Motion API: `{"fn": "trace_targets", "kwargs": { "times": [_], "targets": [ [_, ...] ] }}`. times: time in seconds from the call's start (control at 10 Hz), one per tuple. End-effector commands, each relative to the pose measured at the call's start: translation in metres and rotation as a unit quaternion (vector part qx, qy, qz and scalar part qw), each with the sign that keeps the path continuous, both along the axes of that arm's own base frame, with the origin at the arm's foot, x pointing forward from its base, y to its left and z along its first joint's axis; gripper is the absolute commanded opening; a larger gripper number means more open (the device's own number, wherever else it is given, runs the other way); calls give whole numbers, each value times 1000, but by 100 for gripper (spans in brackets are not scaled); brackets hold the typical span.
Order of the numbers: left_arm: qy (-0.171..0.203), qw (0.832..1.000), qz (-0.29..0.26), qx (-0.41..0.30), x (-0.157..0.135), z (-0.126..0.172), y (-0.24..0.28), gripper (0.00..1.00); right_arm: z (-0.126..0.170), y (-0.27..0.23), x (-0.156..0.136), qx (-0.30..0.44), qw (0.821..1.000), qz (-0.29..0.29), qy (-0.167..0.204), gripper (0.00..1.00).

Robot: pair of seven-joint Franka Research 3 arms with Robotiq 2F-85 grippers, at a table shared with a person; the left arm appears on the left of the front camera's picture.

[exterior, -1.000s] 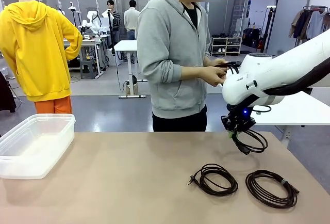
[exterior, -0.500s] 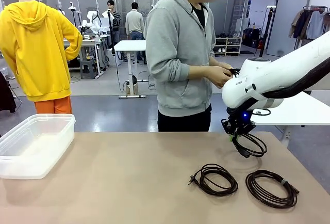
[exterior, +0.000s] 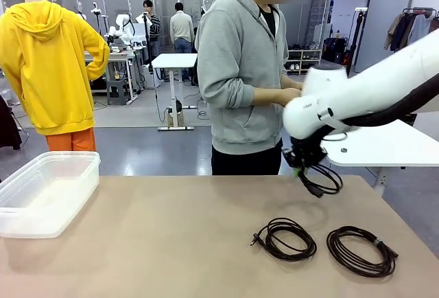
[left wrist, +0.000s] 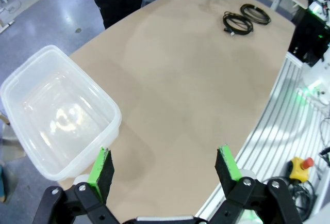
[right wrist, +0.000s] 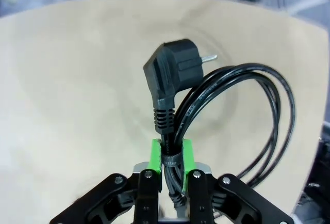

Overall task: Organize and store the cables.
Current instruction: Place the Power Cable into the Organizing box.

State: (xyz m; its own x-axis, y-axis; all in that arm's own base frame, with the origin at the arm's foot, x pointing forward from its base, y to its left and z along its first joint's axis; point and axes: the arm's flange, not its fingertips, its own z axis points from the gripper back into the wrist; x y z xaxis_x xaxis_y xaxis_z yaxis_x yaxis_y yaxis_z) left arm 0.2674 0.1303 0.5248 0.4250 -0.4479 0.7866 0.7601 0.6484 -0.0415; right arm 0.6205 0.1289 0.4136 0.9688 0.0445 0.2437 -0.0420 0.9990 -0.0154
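The right hand is seen clenched on a coiled black cable. The bound part of the coil is pinched between the green pads. This cable is held in the air, clear of the counter and above its far right part. The loop hangs below the hand, the plug lies against the loop, and one metal pin can be made out at the plug's side. In the front view this hand is found just to the right of the person, who stands at the far side in a grey hooded top.

A second cable is laid flat on the counter toward the near right, wound in a round coil with one end sticking out to the left. A third cable is laid just beside it on the right, and a narrow gap is seen between the two coils.

The left hand is released. Its fingers are spread wide with nothing between them, and it is held above the near left edge of the counter. A clear plastic box is set on the left part of the counter, well apart from the coils.
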Motion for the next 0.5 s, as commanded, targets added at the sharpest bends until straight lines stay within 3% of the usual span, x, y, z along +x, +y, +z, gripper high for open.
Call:
{"fn": "trace_targets", "kwargs": {
  "times": [0.0,0.2,0.4],
  "targets": [
    [-5,1000,-11,-5,-1,1,0,100,34,64,5,-43,999,11,18,19],
    [-5,1000,-11,-5,-1,1,0,100,37,127,6,-46,998,10,42,19],
    [-5,1000,-11,-5,-1,1,0,100,24,185,7,-49,998,15,43,19]
  ]
}}
